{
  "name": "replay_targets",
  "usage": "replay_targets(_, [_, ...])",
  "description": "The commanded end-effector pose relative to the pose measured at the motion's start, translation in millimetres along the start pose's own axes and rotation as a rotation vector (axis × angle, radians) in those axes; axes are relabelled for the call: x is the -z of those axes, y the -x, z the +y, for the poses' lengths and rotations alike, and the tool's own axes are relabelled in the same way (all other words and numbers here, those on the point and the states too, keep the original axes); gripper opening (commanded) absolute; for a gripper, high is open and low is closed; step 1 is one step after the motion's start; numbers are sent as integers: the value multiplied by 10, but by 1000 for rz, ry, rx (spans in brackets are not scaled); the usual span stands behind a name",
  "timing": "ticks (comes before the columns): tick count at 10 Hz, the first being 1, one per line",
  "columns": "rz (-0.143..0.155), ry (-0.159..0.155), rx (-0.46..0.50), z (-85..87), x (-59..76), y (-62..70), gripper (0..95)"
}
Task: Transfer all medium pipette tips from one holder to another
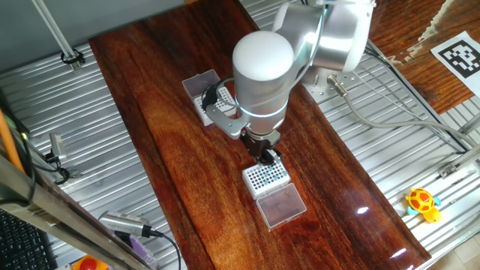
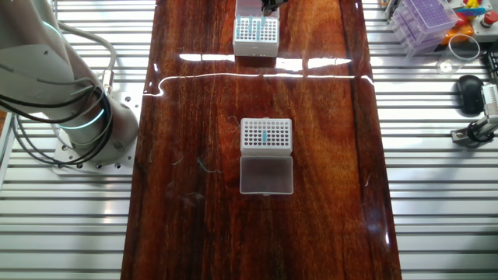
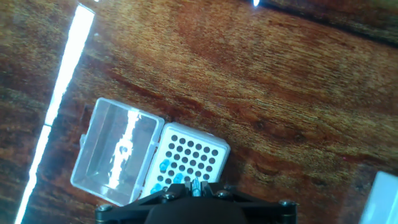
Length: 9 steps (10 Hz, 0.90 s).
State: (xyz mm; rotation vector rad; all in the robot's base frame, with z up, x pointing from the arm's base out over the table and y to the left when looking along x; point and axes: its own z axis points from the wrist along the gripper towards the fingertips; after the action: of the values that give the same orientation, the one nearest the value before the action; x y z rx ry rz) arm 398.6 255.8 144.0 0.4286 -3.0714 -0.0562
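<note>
My gripper (image 1: 268,155) hangs just above a white rack (image 1: 266,176) whose clear lid (image 1: 281,204) lies open. In the hand view the gripper (image 3: 196,188) is shut on a teal medium pipette tip (image 3: 196,183), over the near edge of this rack (image 3: 199,152). A few teal tips (image 3: 165,167) stand in its holes. The other fixed view shows the same rack (image 2: 256,31) at the top under the gripper (image 2: 270,6). A second white rack (image 2: 266,134) at mid-table holds a few teal tips (image 2: 264,138). It also shows in one fixed view (image 1: 206,94), partly behind the arm.
The second rack's open lid (image 2: 266,175) lies in front of it. A purple tip box (image 2: 424,19) and a mouse (image 2: 469,92) sit on the metal surface at the right. A yellow toy (image 1: 422,202) and a hand tool (image 1: 124,223) lie off the wooden board.
</note>
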Motion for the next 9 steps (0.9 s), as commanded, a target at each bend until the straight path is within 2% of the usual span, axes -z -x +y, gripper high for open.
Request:
replay_targets(1, [21,-15,32,-56,19,-15,0])
replay_targets(2, [30,-15,71,-275,64,-80,0])
replay_targets(4, [32,-8,193,-889,100,-350,0])
replay_targets(6, [29,-1,207,-942,101,-384,0])
replay_targets(8, [11,-10,131,-942,101,-384,0])
replay_targets(9, [13,-20,86,-942,101,-384,0])
